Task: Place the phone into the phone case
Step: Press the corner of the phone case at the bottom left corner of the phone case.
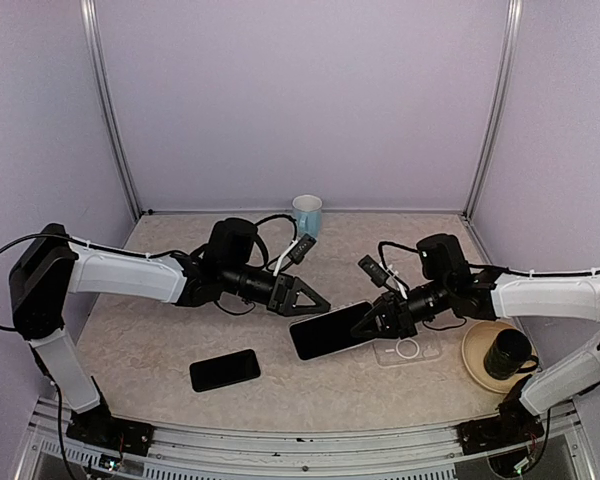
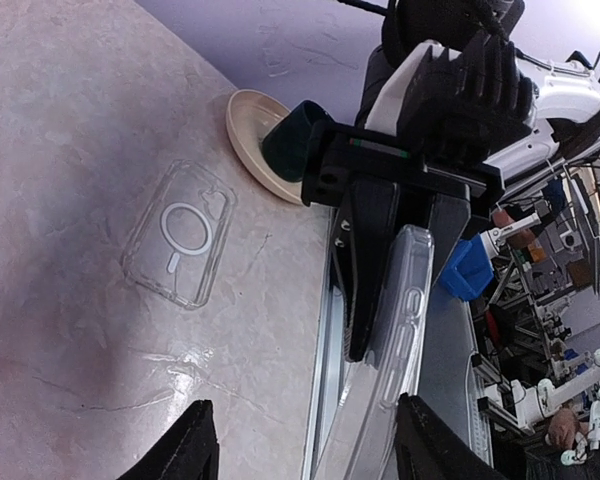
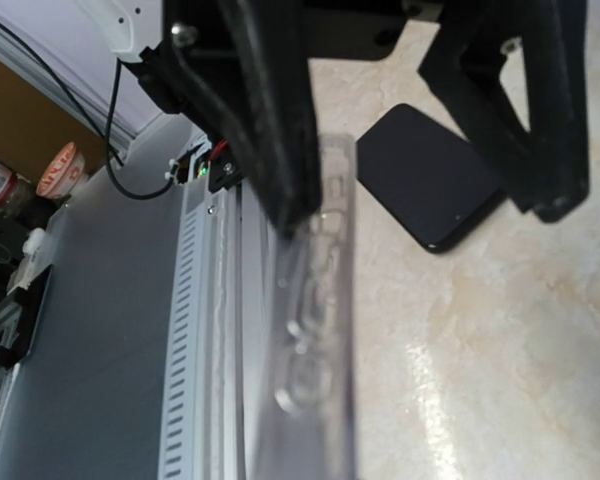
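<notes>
My right gripper [image 1: 376, 318] is shut on one end of a black phone [image 1: 330, 331] and holds it above the table. A clear case rim with button cutouts [image 2: 405, 300] runs along the phone's edge. The right wrist view shows that rim [image 3: 320, 330] edge-on below my left gripper. My left gripper [image 1: 315, 297] is open at the phone's far-left end. In its wrist view my left gripper [image 2: 305, 455] has the phone's end between its spread fingers; contact cannot be told. Another clear case [image 1: 408, 348] [image 2: 180, 245] and a second black phone [image 1: 225, 370] [image 3: 430, 175] lie flat on the table.
A beige plate [image 1: 477, 365] [image 2: 242, 125] with a dark mug [image 1: 507, 352] [image 2: 290, 140] stands at the right, close to the right arm. A light blue cup [image 1: 307, 213] stands at the back wall. Walls close in three sides.
</notes>
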`<move>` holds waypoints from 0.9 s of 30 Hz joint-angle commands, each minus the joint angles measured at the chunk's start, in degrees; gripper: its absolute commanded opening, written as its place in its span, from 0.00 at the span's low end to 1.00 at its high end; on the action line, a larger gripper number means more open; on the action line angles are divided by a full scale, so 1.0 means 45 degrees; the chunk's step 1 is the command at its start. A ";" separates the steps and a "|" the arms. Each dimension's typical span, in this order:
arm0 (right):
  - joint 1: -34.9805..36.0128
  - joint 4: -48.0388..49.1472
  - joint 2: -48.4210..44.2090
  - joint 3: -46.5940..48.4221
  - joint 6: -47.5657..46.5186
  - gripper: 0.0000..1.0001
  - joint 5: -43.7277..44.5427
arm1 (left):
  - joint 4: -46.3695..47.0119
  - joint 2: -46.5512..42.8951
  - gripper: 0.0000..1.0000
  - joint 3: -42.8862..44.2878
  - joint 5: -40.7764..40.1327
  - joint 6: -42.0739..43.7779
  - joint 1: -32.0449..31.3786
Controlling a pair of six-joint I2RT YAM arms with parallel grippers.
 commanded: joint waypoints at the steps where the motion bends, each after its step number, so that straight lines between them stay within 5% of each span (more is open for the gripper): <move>1: 0.0131 0.0394 -0.0780 0.0027 -0.0243 0.00 -0.0078 | -0.0387 0.0096 0.57 0.0272 0.0657 0.0692 -0.0252; 14: 0.0129 0.0047 -0.1072 0.0004 -0.0366 0.00 0.0921 | -0.0023 -0.0199 0.55 0.0057 0.1640 0.0756 -0.0361; 25: -0.0177 -0.0154 -0.1436 -0.0061 -0.0231 0.00 0.1826 | -0.0527 -0.0134 0.03 0.0183 0.1353 0.1052 -0.0440; 27: -0.0265 -0.0156 -0.1389 -0.0090 -0.0154 0.00 0.1915 | -0.0683 -0.0139 0.00 0.0256 0.1060 0.1089 -0.0439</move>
